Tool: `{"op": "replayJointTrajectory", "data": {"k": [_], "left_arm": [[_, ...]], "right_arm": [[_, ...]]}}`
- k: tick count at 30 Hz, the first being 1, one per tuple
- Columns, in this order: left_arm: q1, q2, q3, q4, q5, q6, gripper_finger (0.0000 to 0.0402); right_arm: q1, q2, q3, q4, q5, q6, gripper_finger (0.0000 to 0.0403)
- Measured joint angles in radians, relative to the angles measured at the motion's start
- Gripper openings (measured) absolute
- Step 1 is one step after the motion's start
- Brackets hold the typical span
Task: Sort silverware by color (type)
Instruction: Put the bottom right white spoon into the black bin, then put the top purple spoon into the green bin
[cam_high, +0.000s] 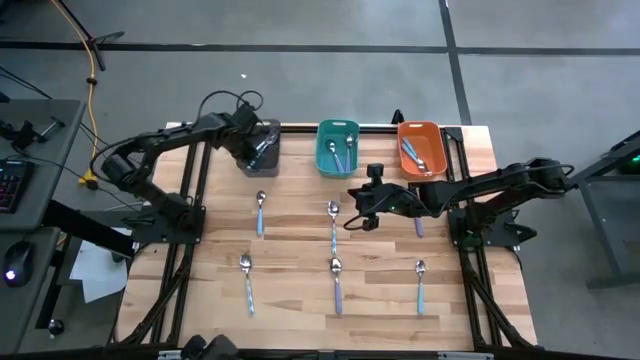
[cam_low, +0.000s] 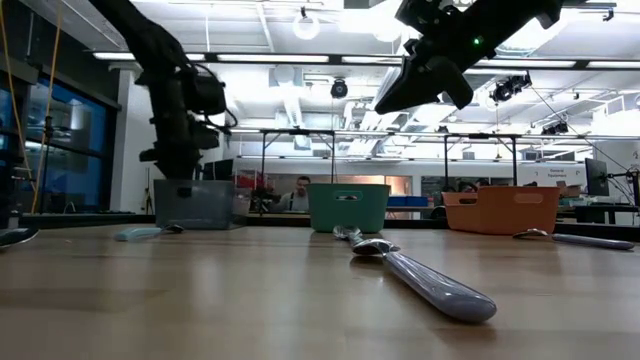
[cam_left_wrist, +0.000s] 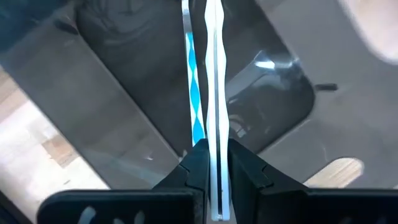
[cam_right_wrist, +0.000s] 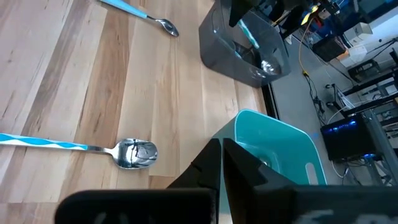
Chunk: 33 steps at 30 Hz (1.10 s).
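The left gripper (cam_high: 262, 152) hangs over the grey bin (cam_high: 264, 158), its fingers clamped on a spoon (cam_left_wrist: 214, 112) with a blue-and-white handle that sticks out sideways from them over that bin. The right gripper (cam_high: 358, 218) hovers with fingers pressed together and nothing between them, just beside the bowl of a blue-handled spoon (cam_high: 333, 223) lying on the table (cam_high: 300, 300). The teal bin (cam_high: 337, 146) sits just beyond it, the orange bin (cam_high: 420, 147) off to its side
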Motion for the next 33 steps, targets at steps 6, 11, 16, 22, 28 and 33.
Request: {"op": "replayJointTrajectory", "data": {"k": [6, 11, 16, 22, 28, 33], "left_arm": [[0.000, 0.043, 0.000, -0.004, -0.001, 0.018, 0.0036], [-0.002, 0.036, 0.000, -0.002, -0.004, 0.037, 0.0057], [-0.009, -0.012, 0.000, 0.035, -0.045, 0.058, 0.0072], [-0.021, -0.106, -0.005, 0.089, -0.057, 0.068, 0.0082], [-0.094, -0.231, -0.118, 0.316, -0.056, 0.039, 0.0070], [-0.190, -0.319, -0.274, 0.634, -0.049, 0.023, 0.0055]], "right_arm": [[0.000, 0.000, 0.000, 0.000, 0.000, 0.002, 0.0000], [0.000, 0.000, 0.000, 0.000, 0.000, 0.019, 0.0000], [-0.012, 0.000, 0.000, -0.001, -0.009, 0.090, 0.0000], [-0.048, 0.000, 0.000, -0.024, -0.089, 0.234, 0.0000], [-0.058, 0.006, -0.026, 0.060, -0.149, 0.386, 0.0000], [-0.080, 0.015, -0.182, 0.351, -0.232, 0.530, 0.0000]]}}
